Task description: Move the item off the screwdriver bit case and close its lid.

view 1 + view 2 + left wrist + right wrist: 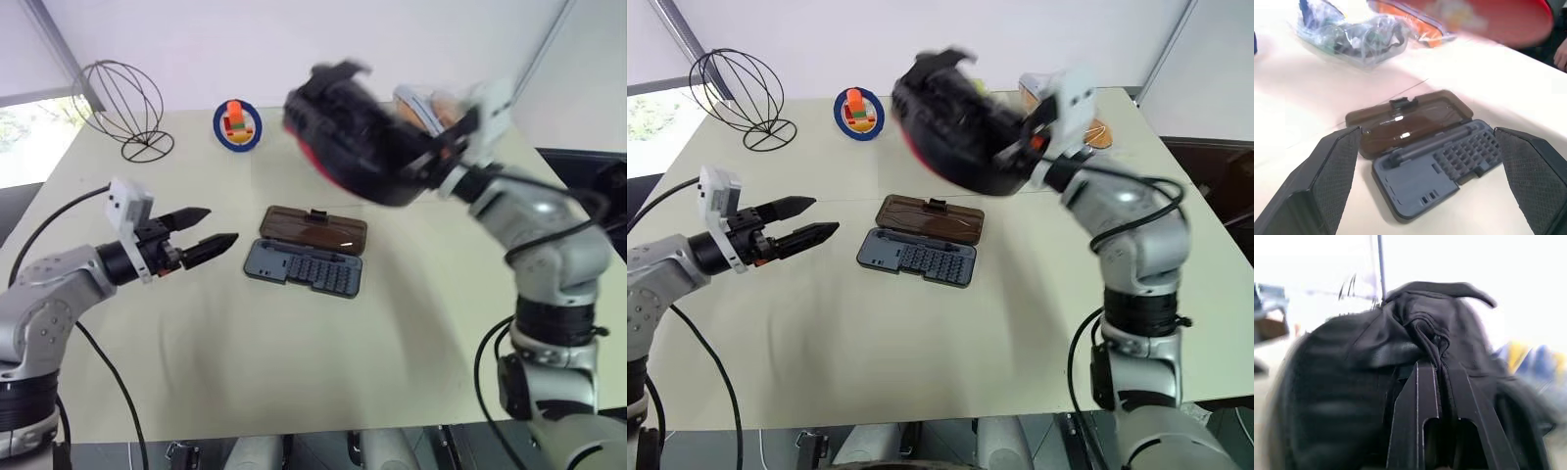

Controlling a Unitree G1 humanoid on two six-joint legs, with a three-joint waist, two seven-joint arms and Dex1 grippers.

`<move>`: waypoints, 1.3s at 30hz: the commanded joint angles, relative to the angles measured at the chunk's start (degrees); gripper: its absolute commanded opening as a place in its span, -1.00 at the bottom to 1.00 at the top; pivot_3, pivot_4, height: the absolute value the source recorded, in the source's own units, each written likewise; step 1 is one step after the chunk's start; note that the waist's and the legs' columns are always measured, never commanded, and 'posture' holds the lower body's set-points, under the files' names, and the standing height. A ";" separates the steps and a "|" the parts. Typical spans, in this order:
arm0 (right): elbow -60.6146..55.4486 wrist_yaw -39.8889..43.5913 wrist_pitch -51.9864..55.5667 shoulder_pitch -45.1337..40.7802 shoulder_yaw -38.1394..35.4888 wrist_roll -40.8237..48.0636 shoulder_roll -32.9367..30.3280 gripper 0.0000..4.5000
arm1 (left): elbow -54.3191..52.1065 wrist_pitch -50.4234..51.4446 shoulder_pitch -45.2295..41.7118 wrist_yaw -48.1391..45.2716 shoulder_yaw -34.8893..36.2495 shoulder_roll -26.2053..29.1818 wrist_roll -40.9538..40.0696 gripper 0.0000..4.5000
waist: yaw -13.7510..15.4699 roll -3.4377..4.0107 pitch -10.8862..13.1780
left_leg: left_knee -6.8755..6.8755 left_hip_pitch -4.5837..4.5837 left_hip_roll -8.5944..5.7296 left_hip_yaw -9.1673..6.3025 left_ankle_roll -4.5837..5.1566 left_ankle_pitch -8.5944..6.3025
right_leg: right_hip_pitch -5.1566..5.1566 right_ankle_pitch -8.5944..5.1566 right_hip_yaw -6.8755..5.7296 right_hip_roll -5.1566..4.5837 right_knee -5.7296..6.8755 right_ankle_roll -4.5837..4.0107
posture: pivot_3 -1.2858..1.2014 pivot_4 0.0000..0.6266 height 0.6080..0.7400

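The bench (294, 362) carried the open screwdriver bit case (305, 264), its lid (313, 230) lying flat on the far side of the tray. Above it, clear of the case, the focus mitt (955, 122) hung in the air, pinched by a fold of its black back in the right gripper (1440, 382), whose fingers were closed tight on it. The left gripper (211, 227) hovered near the case's left end with its fingers spread wide and nothing between them.

Glossy translucent plastic lid (313, 230)
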 commanded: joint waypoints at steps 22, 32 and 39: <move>51.42 -9.75 -36.68 -0.09 4.95 -35.03 -15.42 -0.96 | -0.90 -7.14 -4.40 -2.60 -11.58 -6.76 7.52 1.00 | -0.86 -0.03 -0.02 | 0.05 0.16 0.05 0.75 0.02 0.00 | -0.11 0.02 0.58 0.05 0.22 0.02 | 0.03 -0.52 1.00; 31.17 -11.28 -29.81 8.80 -2.54 -33.13 -18.10 -0.96 | 0.03 -7.74 -3.16 -4.28 -11.92 -6.72 8.36 1.00 | -0.04 -0.01 -0.01 | 0.16 0.10 0.01 0.70 0.08 -0.03 | -0.09 0.02 0.56 0.01 0.22 0.03 | 0.03 -0.52 1.00; 27.91 -12.25 -29.26 12.71 -2.58 -36.24 -21.03 -0.96 | 1.53 -7.68 -4.72 -5.02 -12.69 -7.48 8.87 1.00 | -0.26 -0.01 -0.01 | 0.15 0.13 0.04 0.72 0.13 -0.06 | -0.09 0.02 0.56 0.06 0.25 0.03 | 0.03 -0.52 1.00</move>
